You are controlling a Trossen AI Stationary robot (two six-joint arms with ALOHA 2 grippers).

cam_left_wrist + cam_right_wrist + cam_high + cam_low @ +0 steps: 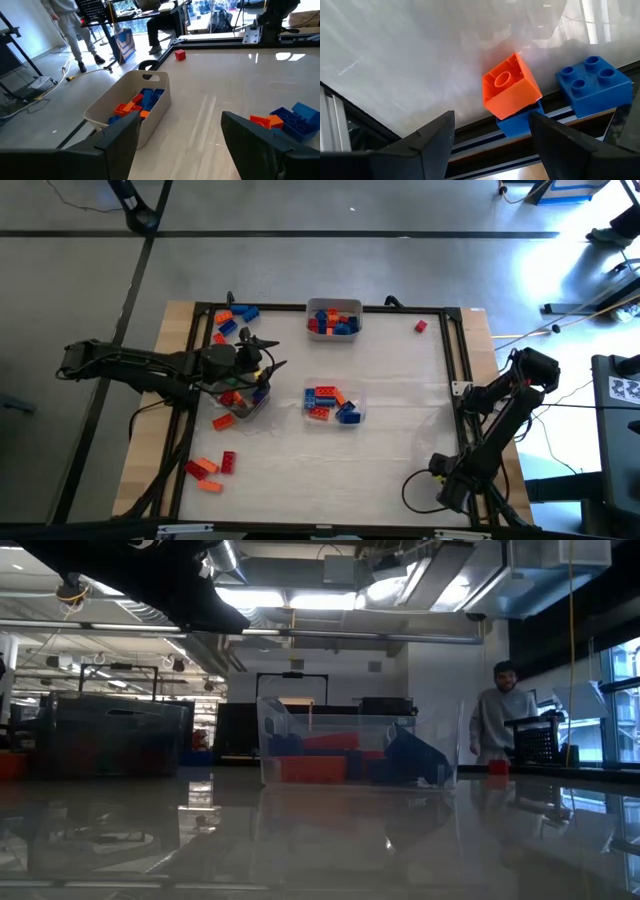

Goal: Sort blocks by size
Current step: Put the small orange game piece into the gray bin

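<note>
3 trays [334, 319] of red, orange, blue blocks [330, 401]; left pincer [262, 366] released over the leftmost, right pincer [492, 131] released.

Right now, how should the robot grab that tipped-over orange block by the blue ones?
Probably by the orange block's two flat side walls. It lies tilted on a flat blue block, hollow underside showing, with the open right gripper straddling it, so coming straight ahead looks easiest.

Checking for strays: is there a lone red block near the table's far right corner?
Yes, the high view shows a single red block lying alone on the table, apart from the trays.
</note>
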